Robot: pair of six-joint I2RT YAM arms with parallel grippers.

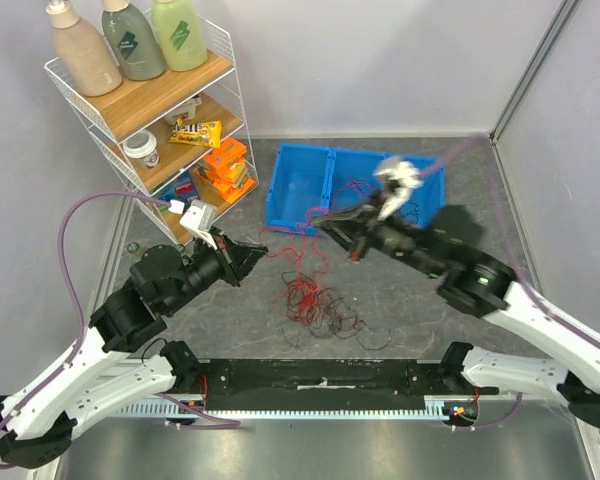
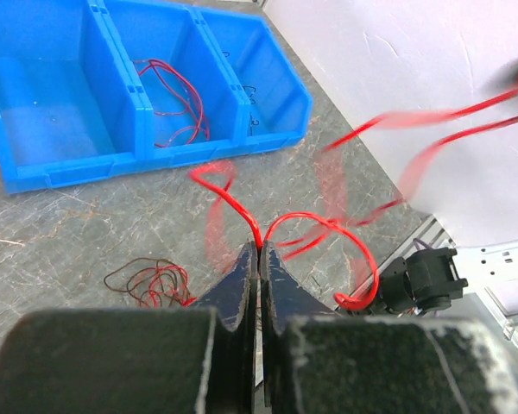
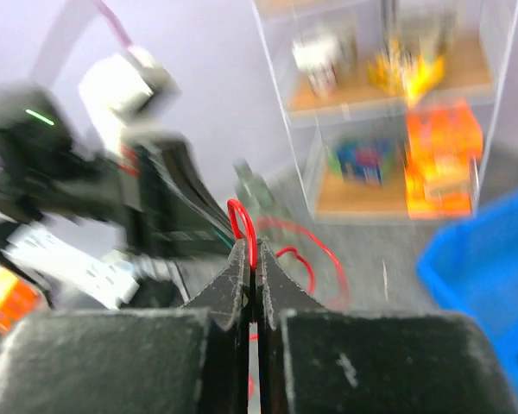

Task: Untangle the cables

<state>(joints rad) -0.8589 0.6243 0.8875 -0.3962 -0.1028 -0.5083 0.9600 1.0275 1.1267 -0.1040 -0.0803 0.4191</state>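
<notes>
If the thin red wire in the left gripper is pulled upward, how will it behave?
Probably very floppy: the thin red wire curls in loose loops beyond the shut left gripper. It may drag others along, since the clump of red and black wires on the grey table looks interlaced.

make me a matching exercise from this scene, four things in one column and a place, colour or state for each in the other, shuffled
1 left gripper
2 bin
3 bottles
4 cable clump

a on the top shelf
b tangled on the table
c shut on a red cable
d blue

Pairs: 1-c, 2-d, 3-a, 4-b
</notes>
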